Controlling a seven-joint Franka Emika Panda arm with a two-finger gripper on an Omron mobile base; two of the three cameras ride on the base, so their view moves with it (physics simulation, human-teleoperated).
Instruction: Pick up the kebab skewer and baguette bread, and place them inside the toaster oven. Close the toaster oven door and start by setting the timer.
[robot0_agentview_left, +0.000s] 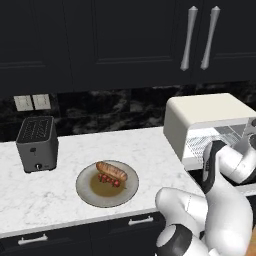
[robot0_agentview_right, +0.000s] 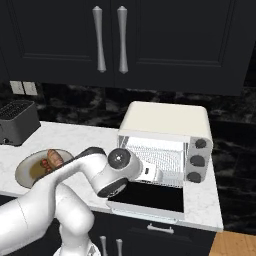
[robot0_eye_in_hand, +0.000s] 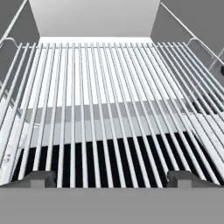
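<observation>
The cream-white toaster oven (robot0_agentview_left: 200, 114) (robot0_agentview_right: 165, 120) stands on the counter with its door (robot0_agentview_right: 150, 196) folded down flat, dark glass facing up. My gripper (robot0_eye_in_hand: 113, 179) is at the oven's mouth, open wide with nothing between its fingertips (robot0_eye_in_hand: 41, 178), looking along the bare wire rack (robot0_eye_in_hand: 109, 87) (robot0_agentview_right: 160, 152). Well left of the arm, the golden-brown baguette bread (robot0_agentview_left: 111, 170) (robot0_agentview_right: 54, 157) lies on a grey plate (robot0_agentview_left: 82, 187) (robot0_agentview_right: 22, 175). The kebab skewer (robot0_agentview_left: 111, 181) with red and brown chunks lies right beside the loaf.
A dark grey slot toaster (robot0_agentview_left: 37, 142) (robot0_agentview_right: 17, 120) sits at the counter's left. Three dark knobs (robot0_agentview_right: 196, 161) line the oven's right side. Dark wall cabinets with silver handles (robot0_agentview_right: 100, 40) hang above. My arm's elbow (robot0_agentview_right: 117, 172) is in front of the open door.
</observation>
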